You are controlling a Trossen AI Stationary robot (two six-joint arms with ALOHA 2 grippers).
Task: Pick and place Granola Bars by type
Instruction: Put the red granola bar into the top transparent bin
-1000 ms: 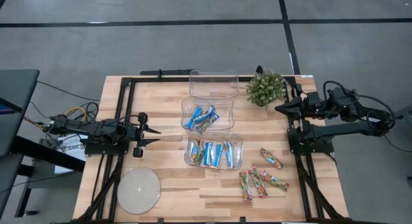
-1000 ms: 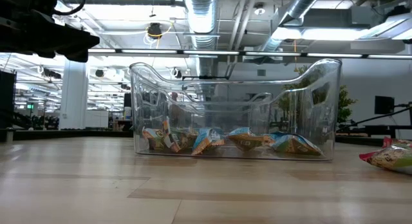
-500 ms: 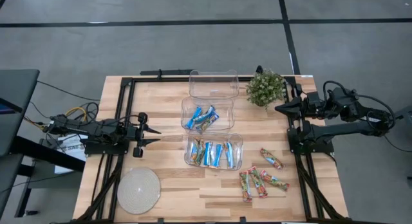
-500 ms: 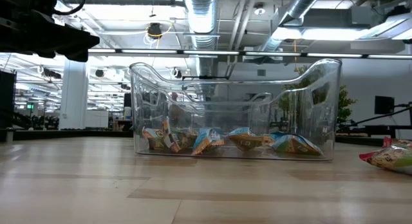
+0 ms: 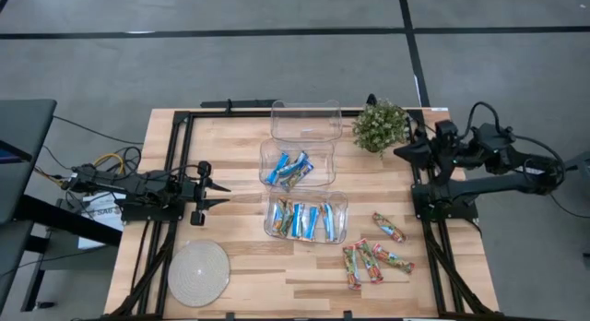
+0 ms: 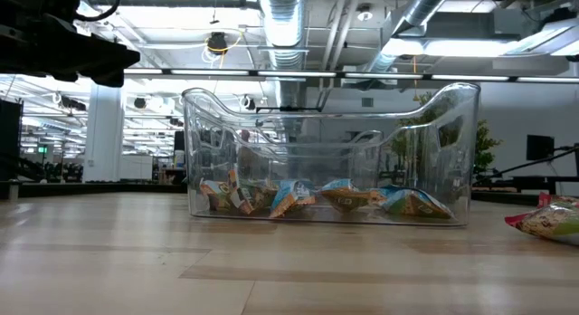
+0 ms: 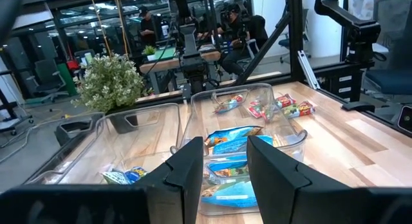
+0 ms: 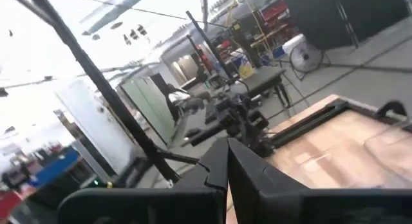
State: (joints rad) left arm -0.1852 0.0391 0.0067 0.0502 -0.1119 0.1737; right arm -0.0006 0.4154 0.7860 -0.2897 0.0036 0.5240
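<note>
Three clear bins (image 5: 305, 217) lined up down the middle of the wooden desk (image 5: 240, 266), seen from above. Farthest bin (image 5: 305, 120) bare of bars; middle bin (image 5: 297, 163) holding bright blue granola bars (image 5: 289, 169); nearest one holding tan-and-blue bars (image 5: 304, 219) laid side by side. Four red-green-orange bars (image 5: 372, 257) loose on the desk to the right of the nearest bin — one (image 5: 388, 227) apart from the other three, closer to the right arm's base. Small potted plant (image 5: 379, 125) by the far right corner, round grey-white mat (image 5: 198, 273) near the front left corner. Left hand (image 5: 218, 193) parked over the desk's left edge, well apart from the bins, fingers (image 7: 187, 169) partly spread with nothing between them. Right hand (image 5: 403, 150) raised beside the plant at the right edge, fingers (image 8: 219, 166) pressed together — pinching nothing. From desk height, nearest bin (image 6: 330, 157) showing bar ends along its floor, one loose bar (image 6: 547, 217) at the far right.
</note>
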